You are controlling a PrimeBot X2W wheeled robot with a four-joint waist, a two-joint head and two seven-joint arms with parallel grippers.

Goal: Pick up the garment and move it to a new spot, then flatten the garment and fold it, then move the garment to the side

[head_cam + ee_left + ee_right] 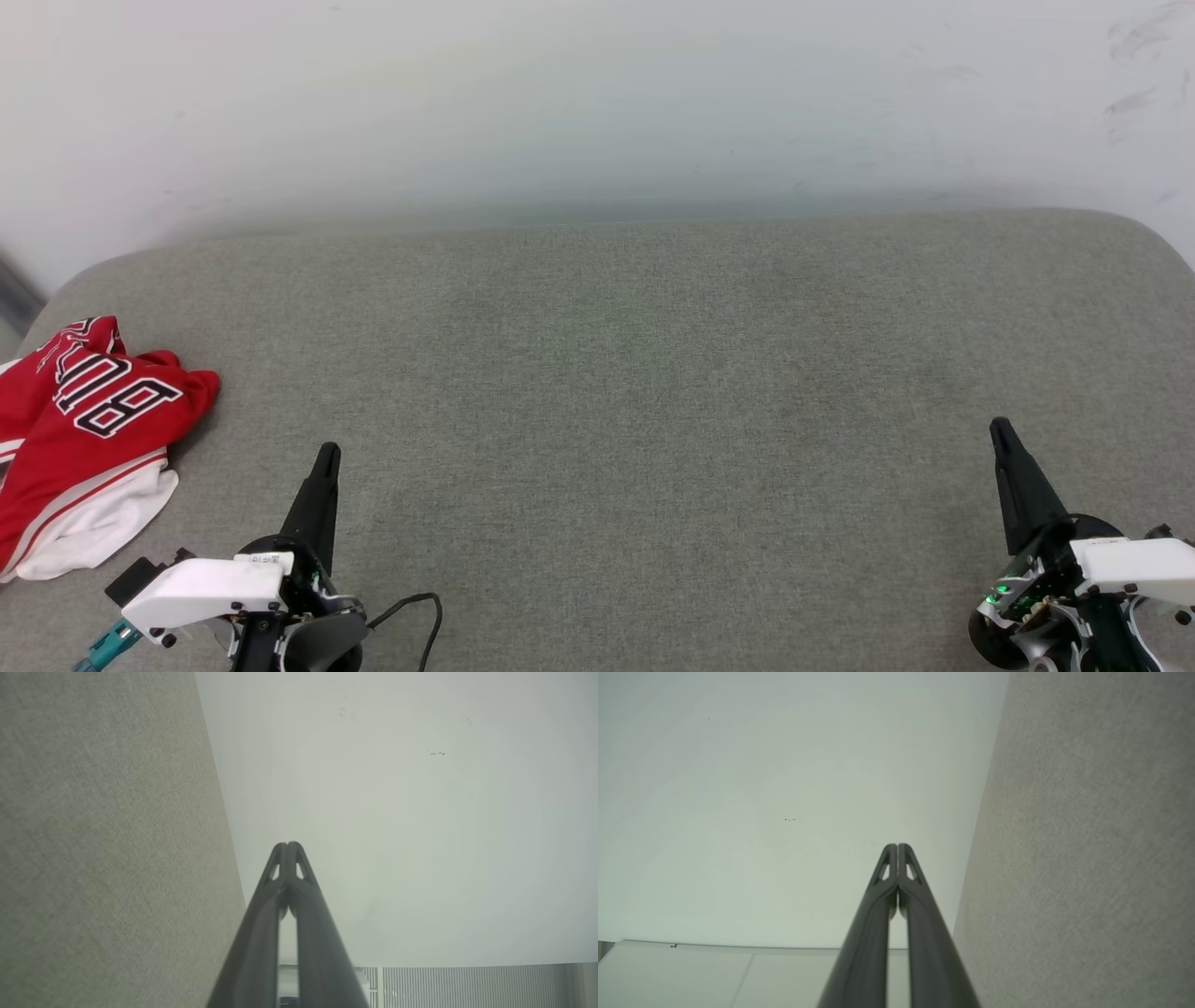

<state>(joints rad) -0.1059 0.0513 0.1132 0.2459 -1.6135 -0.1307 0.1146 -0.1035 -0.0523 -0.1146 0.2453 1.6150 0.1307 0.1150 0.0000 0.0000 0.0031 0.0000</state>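
Grey cushion point(597, 373), shirt point(89, 439) at left edge

Head view: shirt crumpled near my left gripper point(327, 455); right gripper point(999, 429) well apart. Left wrist: my jaws pressed together, empty. Right wrist: pressed together too, empty.

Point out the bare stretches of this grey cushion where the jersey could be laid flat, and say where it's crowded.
The widest bare stretch of the grey cushion runs between the left gripper and right gripper, back to the wall. It is crowded at the far left edge, where the crumpled garment lies beside the left gripper.
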